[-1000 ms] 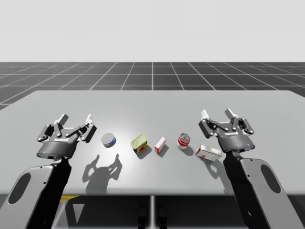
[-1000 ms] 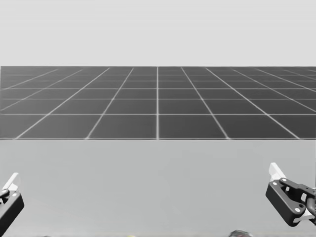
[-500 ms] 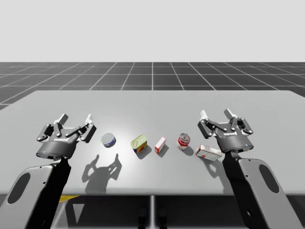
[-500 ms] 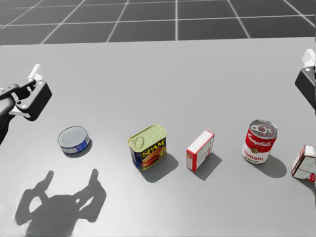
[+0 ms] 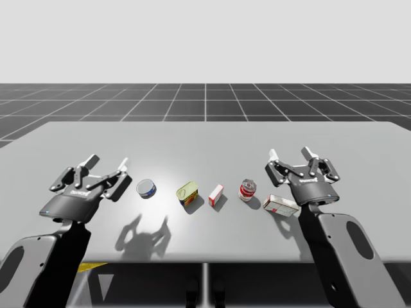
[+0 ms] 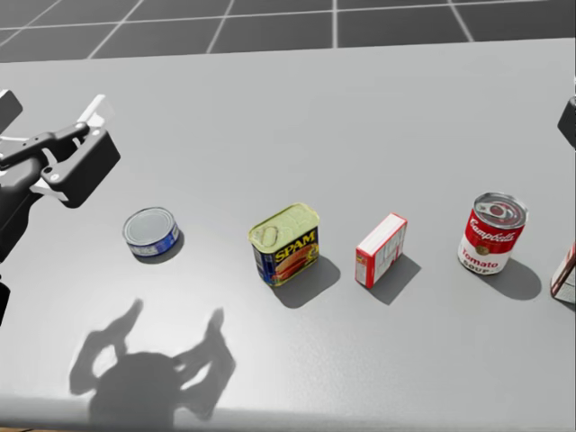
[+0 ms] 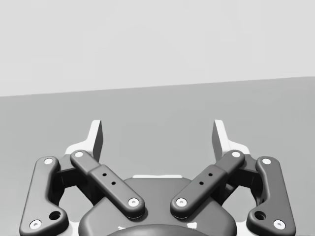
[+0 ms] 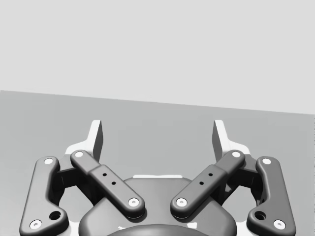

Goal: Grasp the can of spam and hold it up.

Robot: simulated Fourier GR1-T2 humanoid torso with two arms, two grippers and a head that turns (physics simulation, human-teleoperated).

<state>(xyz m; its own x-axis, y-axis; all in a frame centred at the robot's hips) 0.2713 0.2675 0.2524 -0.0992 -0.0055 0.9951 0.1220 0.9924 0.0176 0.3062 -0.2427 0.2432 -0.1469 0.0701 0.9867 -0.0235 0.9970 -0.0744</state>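
The blue and yellow rectangular can (image 5: 187, 193) (image 6: 285, 243) stands upright near the middle of the grey table (image 5: 205, 138). My left gripper (image 5: 109, 160) (image 6: 49, 112) (image 7: 157, 132) hovers open over the table's left part. It is well to the left of the can, with nothing between its fingers. On the far side of the row, my right gripper (image 5: 290, 154) (image 8: 157, 132) hovers open and holds nothing.
A flat round blue tin (image 5: 146, 188) (image 6: 150, 231) lies between my left gripper and the rectangular can. To the can's right stand a small red and white box (image 5: 216, 194) (image 6: 382, 249), a red and white round can (image 5: 248, 189) (image 6: 493, 232) and a lying white box (image 5: 280, 205).
My head has turned down from the far floor to the row of things on the table. My left arm has sunk a little and tilted, its gripper shifted slightly right. The right arm has barely moved.
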